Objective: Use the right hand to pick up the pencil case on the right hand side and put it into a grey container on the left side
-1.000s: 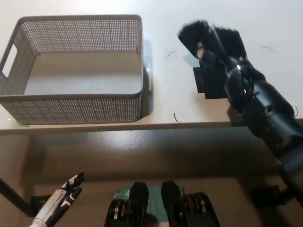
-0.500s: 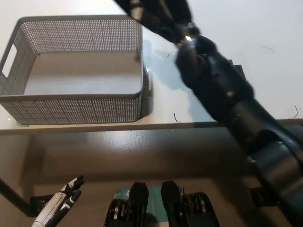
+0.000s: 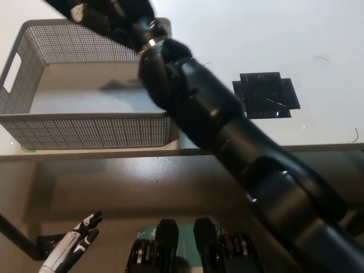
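Observation:
My black right arm reaches diagonally from the bottom right to the upper left. Its hand (image 3: 114,17) hovers above the far rim of the grey mesh basket (image 3: 85,122), partly cut off by the picture's top edge. The fingers are closed around a dark, blurred shape that looks like the black pencil case (image 3: 67,7); black on black makes its outline hard to separate. The basket's floor shows only a shadow. My white left hand (image 3: 71,244) rests low at the lower left, below the table, with fingers apart and nothing in it.
A black square patch (image 3: 266,95) lies flat on the white table (image 3: 318,34) at the right. The table's front edge (image 3: 114,152) runs just below the basket. A few thin dark scraps lie on the right part of the table.
My right arm has swept left from the black patch on the right to above the basket, carrying the dark object. The patch is now fully uncovered. The left hand has stayed put.

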Robot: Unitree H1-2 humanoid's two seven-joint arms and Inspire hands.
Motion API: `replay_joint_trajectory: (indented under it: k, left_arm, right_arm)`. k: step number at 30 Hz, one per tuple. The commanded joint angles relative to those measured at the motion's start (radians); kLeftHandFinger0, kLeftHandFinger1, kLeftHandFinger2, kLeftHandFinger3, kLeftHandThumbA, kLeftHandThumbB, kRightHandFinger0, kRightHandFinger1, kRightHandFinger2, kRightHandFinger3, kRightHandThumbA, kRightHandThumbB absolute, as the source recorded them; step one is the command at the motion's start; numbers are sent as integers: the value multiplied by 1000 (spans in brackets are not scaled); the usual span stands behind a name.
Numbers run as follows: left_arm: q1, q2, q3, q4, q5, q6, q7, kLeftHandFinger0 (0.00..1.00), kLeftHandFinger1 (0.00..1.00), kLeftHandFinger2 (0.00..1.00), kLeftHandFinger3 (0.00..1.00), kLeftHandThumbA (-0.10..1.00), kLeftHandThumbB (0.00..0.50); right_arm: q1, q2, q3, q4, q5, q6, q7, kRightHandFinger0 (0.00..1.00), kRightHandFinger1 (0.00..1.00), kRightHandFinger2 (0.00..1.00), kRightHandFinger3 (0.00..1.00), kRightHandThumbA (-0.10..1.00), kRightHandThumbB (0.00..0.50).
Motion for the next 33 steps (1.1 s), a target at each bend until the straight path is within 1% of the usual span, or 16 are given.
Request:
replay_joint_trajectory:
  k: [1, 2, 3, 4, 8, 12, 13, 14, 15, 16, 17, 19, 20, 25, 27, 33]
  left_arm:
    - [-7, 18, 10, -27, -16, -23, -12, 1000, 1000, 1000, 1000, 1000, 352]
    - [-8, 19, 9, -26, -14, -26, -12, 1000, 1000, 1000, 1000, 1000, 338]
    - [-10, 21, 8, -25, -10, -30, -12, 1000, 1000, 1000, 1000, 1000, 334]
    - [-10, 25, 7, -33, 1, -18, -10, 1000, 1000, 1000, 1000, 1000, 330]
    - [-14, 37, -2, -46, 45, -14, 3, 1000, 1000, 1000, 1000, 1000, 304]
    - [-20, 37, -6, -45, 55, -13, 1, 1000, 1000, 1000, 1000, 1000, 322]
    - [-21, 36, -5, -46, 52, -10, -1, 1000, 1000, 1000, 1000, 1000, 335]
    - [-21, 36, -4, -47, 54, -11, 0, 1000, 1000, 1000, 1000, 1000, 337]
    - [-20, 35, -4, -49, 56, -9, 1, 1000, 1000, 1000, 1000, 1000, 338]
    - [-20, 35, -4, -49, 59, -10, 2, 1000, 1000, 1000, 1000, 1000, 338]
    - [-21, 35, -4, -48, 57, -12, -1, 1000, 1000, 1000, 1000, 1000, 339]
    - [-22, 38, -4, -41, 54, -18, -4, 1000, 1000, 1000, 1000, 1000, 335]
    - [-23, 41, -4, -42, 55, -16, -6, 1000, 1000, 1000, 1000, 1000, 332]
    - [-31, 44, -6, -37, 59, -26, -7, 1000, 1000, 1000, 1000, 1000, 314]
    - [-31, 43, -5, -34, 51, -32, -9, 1000, 1000, 1000, 1000, 1000, 312]
    - [-28, 41, 1, -39, 30, -20, -19, 1000, 1000, 1000, 1000, 1000, 316]
  right_arm:
    - [-78, 29, 8, 17, -21, -51, -65, 0, 176, 675, 667, -100, 152]
    - [-80, 31, 7, 33, -18, -62, -68, 0, 199, 716, 591, -100, 150]
    - [-83, 33, 5, 49, -15, -75, -72, 0, 233, 731, 623, -100, 154]
    - [-83, 38, 0, 73, -6, -92, -82, 0, 265, 728, 614, -100, 189]
    - [-91, 38, 4, 136, -8, -95, -91, 0, 269, 696, 715, -100, 179]
    - [-90, 29, 5, 166, -1, -83, -52, 0, 311, 706, 811, -100, 164]
    - [-92, 31, 3, 177, 2, -64, -42, 0, 322, 708, 793, -100, 201]
    - [-98, 30, 8, 193, -2, -7, -3, 206, 556, 887, 989, 118, 226]
    - [-105, 27, 7, 197, 8, 33, 76, 666, 1000, 1000, 1000, 574, 306]
    - [-110, 23, 4, 197, 21, 55, 152, 843, 1000, 1000, 1000, 609, 306]
    - [-114, 16, 5, 192, 30, 69, 221, 1000, 1000, 1000, 1000, 718, 326]
    - [-114, 5, 8, 180, 36, 93, 312, 1000, 1000, 1000, 1000, 950, 450]
    - [-107, -3, 13, 169, 34, 93, 332, 1000, 1000, 1000, 1000, 1000, 487]
    - [-86, -26, 15, 115, 29, 112, 390, 1000, 1000, 1000, 1000, 1000, 491]
    - [-77, -32, 16, 98, 26, 121, 404, 1000, 1000, 1000, 1000, 1000, 465]
    - [-52, -47, 12, 57, 22, 143, 433, 1000, 1000, 1000, 1000, 1000, 455]
